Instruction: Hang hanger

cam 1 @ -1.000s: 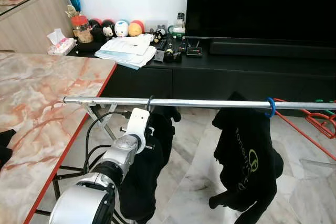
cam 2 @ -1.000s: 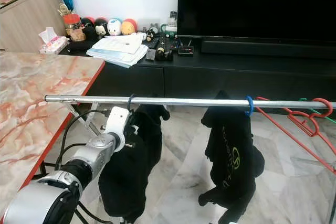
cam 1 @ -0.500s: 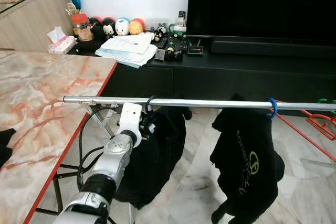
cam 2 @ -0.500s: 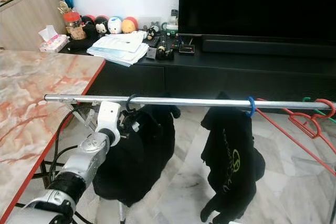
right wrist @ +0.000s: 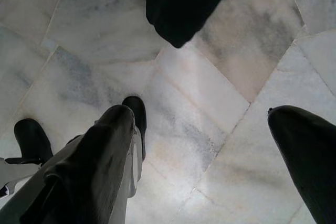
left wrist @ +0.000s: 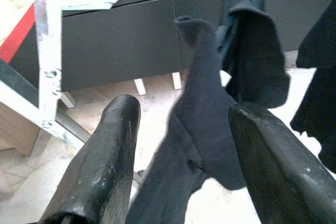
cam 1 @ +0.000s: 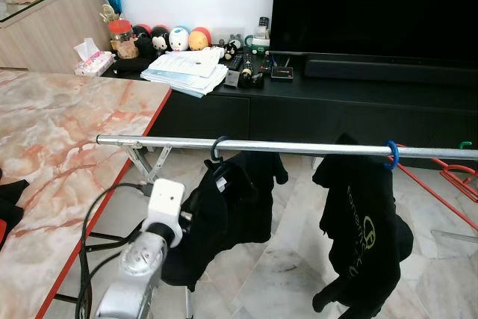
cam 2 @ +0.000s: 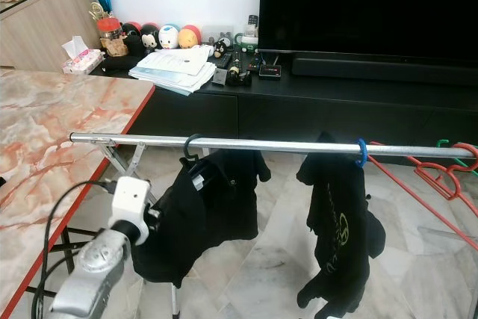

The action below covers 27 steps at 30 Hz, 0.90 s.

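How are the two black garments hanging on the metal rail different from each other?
The left garment hangs from a dark hook and shows no print; the right garment hangs from a blue hook and carries a yellowish logo. The left one spreads wide, the right one hangs narrower. Both are black, on the same rail.

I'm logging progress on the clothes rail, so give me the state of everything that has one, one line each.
Dark hanger: hooked on the rail, carrying a garment.
Rail: level, holding both garments.
Left black garment: hanging, bunched, free of the tool.
Blue hanger: hooked on the rail.
Right black garment: hanging straight down.
Left tool: open, holding nothing, below the rail.
Right tool: open, idle, pointing at the floor.
TV: screen dark.
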Motion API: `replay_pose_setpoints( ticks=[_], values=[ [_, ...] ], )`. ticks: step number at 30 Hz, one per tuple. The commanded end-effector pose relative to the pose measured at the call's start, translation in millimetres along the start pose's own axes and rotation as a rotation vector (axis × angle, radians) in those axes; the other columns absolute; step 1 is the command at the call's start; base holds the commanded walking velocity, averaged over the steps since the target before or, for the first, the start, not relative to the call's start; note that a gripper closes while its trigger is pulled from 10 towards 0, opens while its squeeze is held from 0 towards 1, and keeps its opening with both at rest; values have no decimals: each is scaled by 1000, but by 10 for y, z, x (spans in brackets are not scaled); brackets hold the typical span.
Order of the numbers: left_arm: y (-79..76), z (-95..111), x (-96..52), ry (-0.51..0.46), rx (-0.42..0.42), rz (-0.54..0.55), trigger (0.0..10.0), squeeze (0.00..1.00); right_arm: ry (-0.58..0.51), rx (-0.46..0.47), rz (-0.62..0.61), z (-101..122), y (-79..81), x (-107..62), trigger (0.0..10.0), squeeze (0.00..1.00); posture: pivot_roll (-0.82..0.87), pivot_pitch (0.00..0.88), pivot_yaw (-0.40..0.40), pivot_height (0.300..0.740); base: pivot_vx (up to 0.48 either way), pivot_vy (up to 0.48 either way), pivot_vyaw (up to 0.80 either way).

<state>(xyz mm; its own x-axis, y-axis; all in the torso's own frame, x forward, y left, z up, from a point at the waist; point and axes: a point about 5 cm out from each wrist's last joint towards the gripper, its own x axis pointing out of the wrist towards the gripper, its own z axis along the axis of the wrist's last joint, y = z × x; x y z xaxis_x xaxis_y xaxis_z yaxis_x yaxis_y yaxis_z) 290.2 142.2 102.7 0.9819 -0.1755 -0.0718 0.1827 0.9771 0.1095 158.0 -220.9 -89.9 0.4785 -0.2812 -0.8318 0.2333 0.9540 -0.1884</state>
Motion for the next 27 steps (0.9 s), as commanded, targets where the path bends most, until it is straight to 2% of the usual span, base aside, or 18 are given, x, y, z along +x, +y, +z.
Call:
replay_pose_setpoints(
  ticks=[1,7,12,15,20,26,27],
  values=[
    [-45,16,-37,-11,27,-7,10000,0,-7,14,-2,-15,-31,-2,10000,0,-41,37,58,740,0,0,0],
    [-20,20,-18,-2,22,-16,10000,0,-3,9,6,-10,25,-4,10000,0,-51,12,84,740,0,0,0],
    [116,-58,-6,22,1,67,10000,0,-1,13,12,-15,78,-10,10000,0,-40,0,92,740,0,0,0],
    [171,-129,-91,32,-12,99,10000,0,6,10,13,-49,97,-17,10000,0,-30,0,86,740,0,0,0],
    [159,-228,-190,69,-12,98,10000,0,10,6,16,-76,97,-21,10000,0,-22,0,80,740,0,0,0],
    [214,-366,-282,116,31,131,10000,0,7,7,20,-65,100,-20,10000,0,-18,23,79,740,0,0,0],
    [270,-477,-342,170,76,150,10000,0,6,6,22,-61,102,-19,10000,0,-11,30,76,740,0,0,0]
  ],
)
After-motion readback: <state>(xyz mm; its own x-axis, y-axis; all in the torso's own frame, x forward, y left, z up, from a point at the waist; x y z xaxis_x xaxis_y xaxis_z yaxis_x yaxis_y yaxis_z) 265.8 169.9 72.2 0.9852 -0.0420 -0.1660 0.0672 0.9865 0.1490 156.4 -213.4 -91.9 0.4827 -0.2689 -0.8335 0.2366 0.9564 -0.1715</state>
